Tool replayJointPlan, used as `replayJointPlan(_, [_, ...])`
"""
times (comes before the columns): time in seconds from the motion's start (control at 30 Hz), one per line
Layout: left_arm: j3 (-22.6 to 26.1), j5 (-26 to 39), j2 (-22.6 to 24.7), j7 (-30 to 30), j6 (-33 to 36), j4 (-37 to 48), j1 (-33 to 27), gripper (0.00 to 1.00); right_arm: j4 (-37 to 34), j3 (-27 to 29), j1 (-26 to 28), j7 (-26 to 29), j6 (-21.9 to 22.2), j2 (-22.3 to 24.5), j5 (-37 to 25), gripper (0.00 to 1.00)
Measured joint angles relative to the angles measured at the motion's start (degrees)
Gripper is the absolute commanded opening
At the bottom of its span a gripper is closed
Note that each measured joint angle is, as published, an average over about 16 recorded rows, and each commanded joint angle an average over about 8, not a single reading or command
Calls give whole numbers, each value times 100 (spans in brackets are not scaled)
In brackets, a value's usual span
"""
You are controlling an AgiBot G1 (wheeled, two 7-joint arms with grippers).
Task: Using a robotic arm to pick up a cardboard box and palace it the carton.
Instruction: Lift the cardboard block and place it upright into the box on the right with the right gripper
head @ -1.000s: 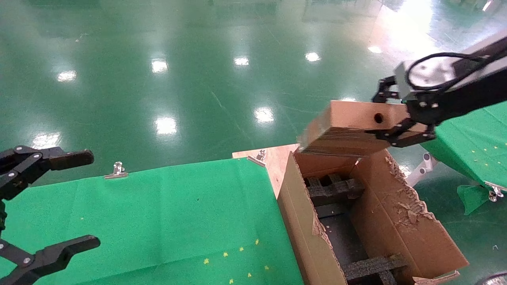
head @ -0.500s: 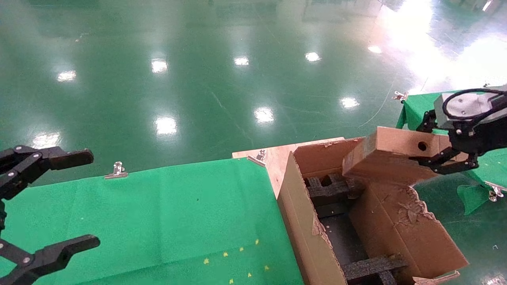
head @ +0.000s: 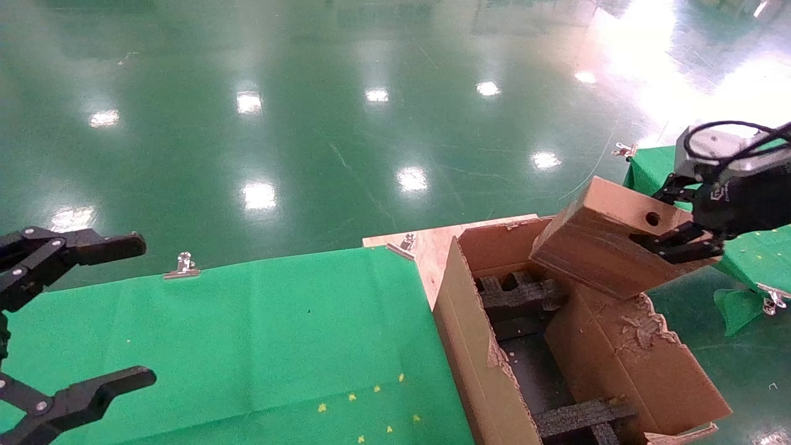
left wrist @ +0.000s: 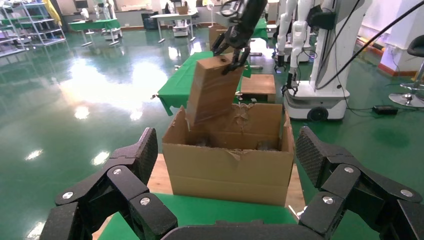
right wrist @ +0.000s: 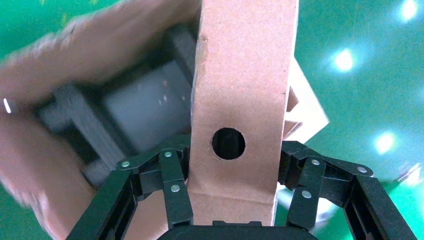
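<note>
Gripping the cardboard box (head: 602, 247) at its far right end, the right end effector (head: 676, 216) holds it in the air above the far right part of the carton (head: 488, 371). The fingers (right wrist: 172, 185) press on two opposite sides of the box, and the face with the small round hole lies between them, as the right wrist view shows. The box is tilted: its lower left end points down into the opening of the carton, near the far wall, while the held end is higher and reaches out past the torn right flap. From these views I cannot tell if the low end already touches the carton or the black foam (head: 522, 296) inside it.

The carton stands open at the right edge of the table (head: 247, 334), which is covered by a green cloth, and a piece of bare wood shows at the far corner beside the carton. A metal clip (head: 182, 266) holds the cloth at the far edge.

The left end effector (head: 74, 321) hangs over the left side of the table, well apart from the carton, with its fingers spread wide and nothing between them.
</note>
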Motion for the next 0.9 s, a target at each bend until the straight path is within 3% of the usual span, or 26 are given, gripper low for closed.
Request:
replayJointPlan(0.43, [0, -1, 0, 0, 0, 0, 0, 100, -358, 58, -759, 2429, 522, 346, 673, 0])
replayJointPlan(0.63, [0, -1, -1, 1, -1, 1, 0, 100, -278, 34, -918, 2933, 640, 463, 759, 0])
replayJointPlan(0.9, [0, -3, -1, 1, -2, 2, 0, 100, -178, -15, -1053, 3155, 838, 498, 741, 0])
